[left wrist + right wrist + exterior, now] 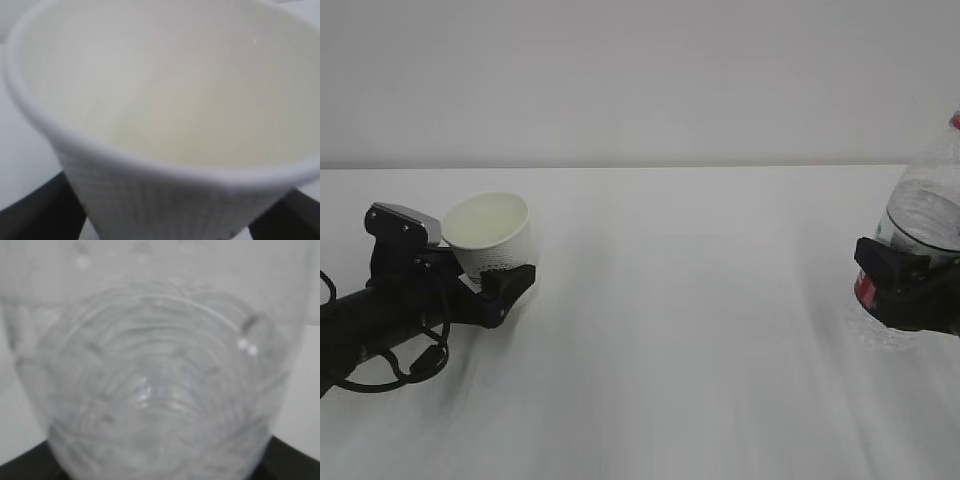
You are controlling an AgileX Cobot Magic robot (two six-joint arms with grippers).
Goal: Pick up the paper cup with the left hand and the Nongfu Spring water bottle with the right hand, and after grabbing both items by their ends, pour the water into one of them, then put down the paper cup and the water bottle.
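Exterior view is showing the left hand (488,277) sitting low on the white table (680,330) with the paper cup (490,237) between its black fingers (510,288). The fingers are spread wide and are open around the cup near its bottom end, one on each side. The cup is tipping a little, so its open mouth is facing up and forward. In the left wrist view, the cup (165,100) is filling almost the whole picture, with a dark finger peeking out at each bottom corner, and the inside is looking dry and creamy. Far off on the other side, the right hand (905,290) is hugging the Nongfu Spring water bottle (925,215) around its lower part, with its fingers partly spread and pinching the bottle. The bottle's top is going out of the picture. In the right wrist view, the bottle (155,380) is looking clear and bumpy, and I cannot tell how much water is in it. Things could be going wrong from here. The cup is thin paper, so a hard squeeze could be crushing it, and a soft one could be letting it slip. The two hands are well apart, so if the bottle is tipping before its mouth is over the cup, water could be spilling on the table.
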